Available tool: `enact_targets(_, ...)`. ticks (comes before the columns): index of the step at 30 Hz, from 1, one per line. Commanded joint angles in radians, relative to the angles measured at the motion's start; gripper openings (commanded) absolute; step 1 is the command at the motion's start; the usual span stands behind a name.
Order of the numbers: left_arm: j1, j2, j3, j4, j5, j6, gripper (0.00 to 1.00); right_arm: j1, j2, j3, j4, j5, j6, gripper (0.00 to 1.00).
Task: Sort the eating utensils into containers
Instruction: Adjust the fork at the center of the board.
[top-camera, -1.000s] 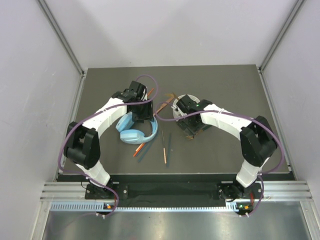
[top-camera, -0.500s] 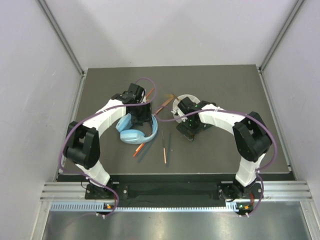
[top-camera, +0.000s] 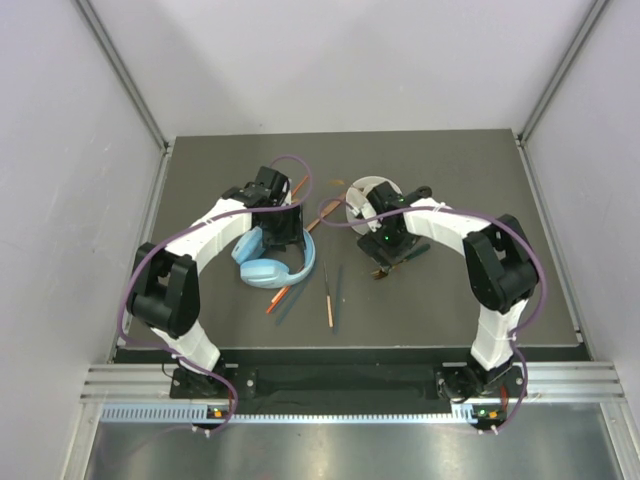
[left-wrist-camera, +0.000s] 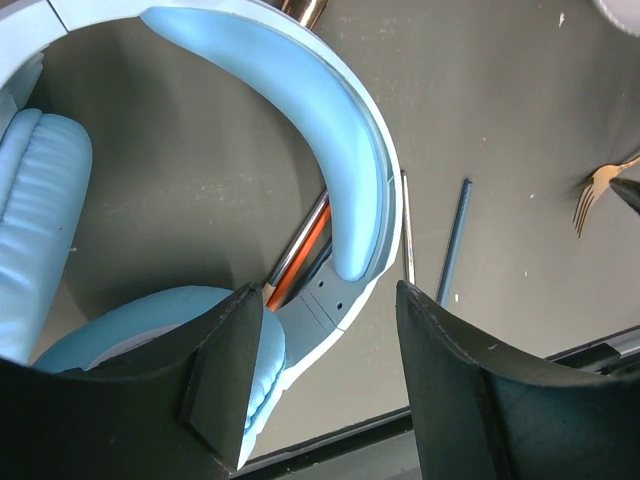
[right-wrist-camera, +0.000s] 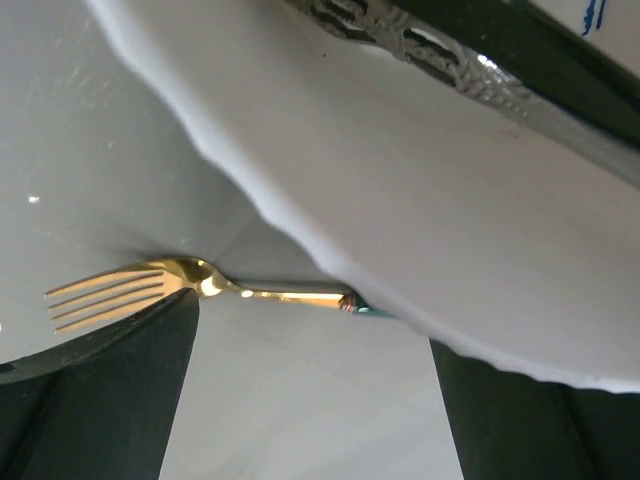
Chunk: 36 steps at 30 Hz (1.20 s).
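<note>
The dark table carries all items. The light blue headphones lie at 9 o'clock from table centre. The left gripper stands over them, its jaws wide and straddling the headband with a gap on each side, gripping nothing. The white holder sits at 1 o'clock from centre. The right gripper hangs at its 6 o'clock side, jaws wide and empty. A silver spoon handle lies across the holder. A gold fork lies on the table beside the holder. An orange chopstick and a teal chopstick lie at 6 o'clock from centre.
</note>
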<state>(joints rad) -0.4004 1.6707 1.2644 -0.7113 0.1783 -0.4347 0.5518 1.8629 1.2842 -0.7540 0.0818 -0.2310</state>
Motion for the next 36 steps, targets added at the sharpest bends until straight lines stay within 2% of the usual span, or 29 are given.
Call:
enact_targets(1, 0.005, -0.017, 0.032, 0.012, 0.012, 0.013, 0.61, -0.019, 0.047, 0.032, 0.025, -0.072, -0.008, 0.95)
enact_targets(22, 0.02, 0.034, 0.104, 0.016, 0.027, 0.034, 0.61, -0.024, -0.039, -0.031, -0.131, -0.129, 0.087, 0.92)
enact_targets(30, 0.023, 0.047, 0.122, 0.027, 0.032, 0.027, 0.61, 0.025, -0.082, -0.02, -0.263, -0.166, 0.166, 0.91)
enact_targets(36, 0.025, 0.055, 0.142, 0.026, 0.035, 0.027, 0.61, 0.079, -0.159, 0.03, -0.295, -0.166, 0.226, 0.91)
